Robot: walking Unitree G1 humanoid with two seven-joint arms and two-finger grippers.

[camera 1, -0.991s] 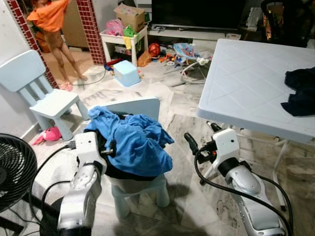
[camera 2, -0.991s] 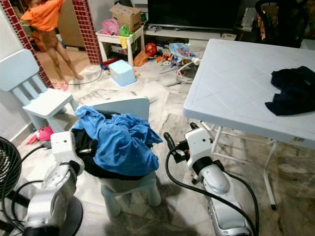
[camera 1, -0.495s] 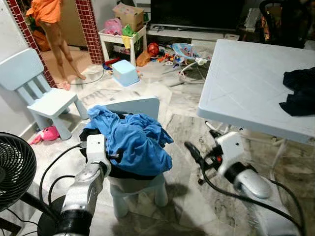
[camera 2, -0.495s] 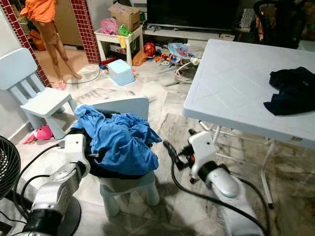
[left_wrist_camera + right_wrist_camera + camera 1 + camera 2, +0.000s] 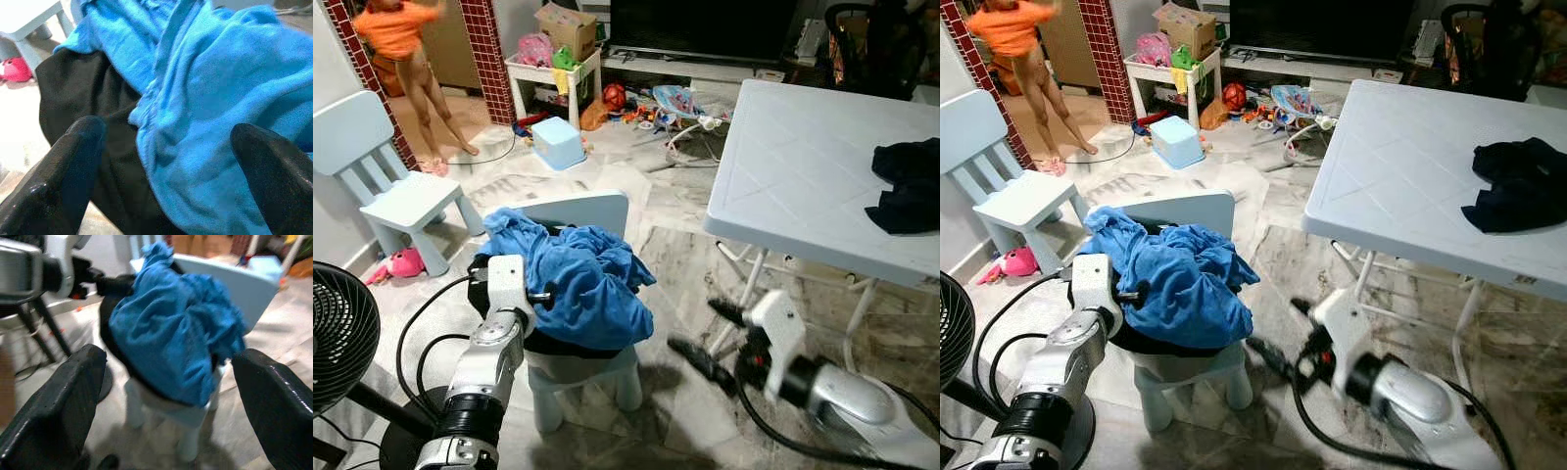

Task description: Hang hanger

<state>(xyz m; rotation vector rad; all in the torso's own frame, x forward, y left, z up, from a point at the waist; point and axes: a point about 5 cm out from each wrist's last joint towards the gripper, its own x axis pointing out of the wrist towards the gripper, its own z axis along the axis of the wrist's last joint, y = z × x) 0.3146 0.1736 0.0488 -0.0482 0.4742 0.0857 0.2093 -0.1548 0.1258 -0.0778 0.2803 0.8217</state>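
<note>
Marble floor, small chair (image 5: 587, 367) heaped with blue cloth (image 5: 582, 279); left tool (image 5: 161, 161) wide, right tool (image 5: 166, 396) wide

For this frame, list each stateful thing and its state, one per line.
left gripper: open, at the clothes pile
right gripper: open, low beside the chair
blue cloth: crumpled, heaped on the small chair
black garment: under the blue cloth
dark garment: bunched on the white table
</note>
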